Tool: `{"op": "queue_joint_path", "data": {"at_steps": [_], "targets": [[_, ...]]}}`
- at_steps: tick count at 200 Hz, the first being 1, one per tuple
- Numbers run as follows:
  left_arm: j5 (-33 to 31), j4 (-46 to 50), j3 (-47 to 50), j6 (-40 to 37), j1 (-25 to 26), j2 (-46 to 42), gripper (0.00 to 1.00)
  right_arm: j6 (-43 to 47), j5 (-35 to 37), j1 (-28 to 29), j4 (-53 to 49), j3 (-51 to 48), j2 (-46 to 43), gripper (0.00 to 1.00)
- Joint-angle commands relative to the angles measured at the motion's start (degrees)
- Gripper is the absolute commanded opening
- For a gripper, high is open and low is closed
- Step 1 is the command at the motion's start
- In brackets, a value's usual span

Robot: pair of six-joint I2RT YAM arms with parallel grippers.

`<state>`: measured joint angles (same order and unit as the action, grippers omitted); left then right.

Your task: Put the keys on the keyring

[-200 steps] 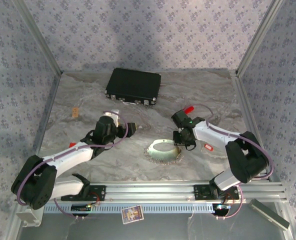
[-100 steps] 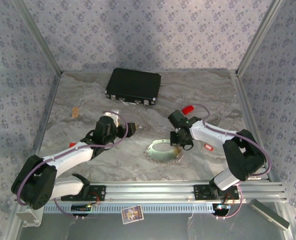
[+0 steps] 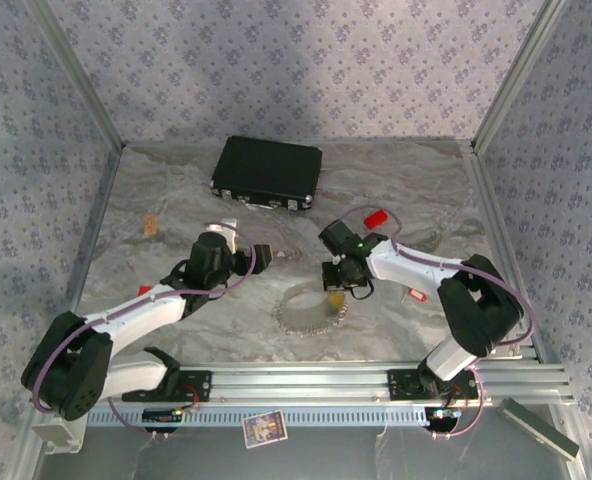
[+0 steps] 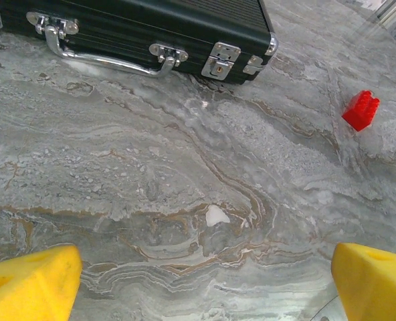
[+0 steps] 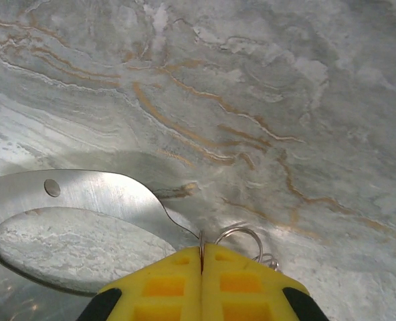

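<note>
Right gripper (image 5: 201, 261) clenched on keyring edge; left gripper (image 4: 205, 281) released.
Keyring (image 5: 239, 229) lies just beside the yellow fingers (image 5: 245, 284), mid-surface toward near edge; black case (image 4: 151, 20) at far edge.

Both the left arm (image 3: 146, 305) and the right arm (image 3: 416, 265) have white tubular links between bulky black joint housings, and a thin lilac cable (image 3: 31, 385) loops along the outside of each. A small green light (image 3: 353, 240) glows on the right arm's black wrist. The fingers (image 5: 164, 284) are bright yellow blocks, moulded with square pockets and edged in black.
</note>
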<state>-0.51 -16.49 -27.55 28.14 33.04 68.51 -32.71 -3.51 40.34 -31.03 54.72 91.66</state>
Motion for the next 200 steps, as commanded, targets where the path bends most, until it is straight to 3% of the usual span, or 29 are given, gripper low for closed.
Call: {"op": "queue_joint_path", "data": {"at_steps": [1,25,51,85,200], "targets": [[-0.98,-0.04,-0.91,-0.54,0.36,-1.42,0.96,1.68,-0.28,0.36,-0.48,1.83,2.22,0.00],[-1.16,-0.06,-0.99,-0.54,0.37,-1.66,0.95,2.12,0.27,0.70,-0.80,2.81,3.49,0.02],[-1.36,0.25,-1.11,-0.63,0.33,-1.80,0.96,2.48,0.41,0.75,-1.34,3.64,4.49,0.12],[-1.37,0.45,-1.11,-0.46,0.36,-2.14,0.96,2.56,0.64,0.91,-1.92,3.99,5.09,0.17],[-1.77,0.94,-1.19,-0.11,0.38,-2.76,0.96,3.05,0.21,1.18,-2.88,5.13,6.29,0.18]]}}
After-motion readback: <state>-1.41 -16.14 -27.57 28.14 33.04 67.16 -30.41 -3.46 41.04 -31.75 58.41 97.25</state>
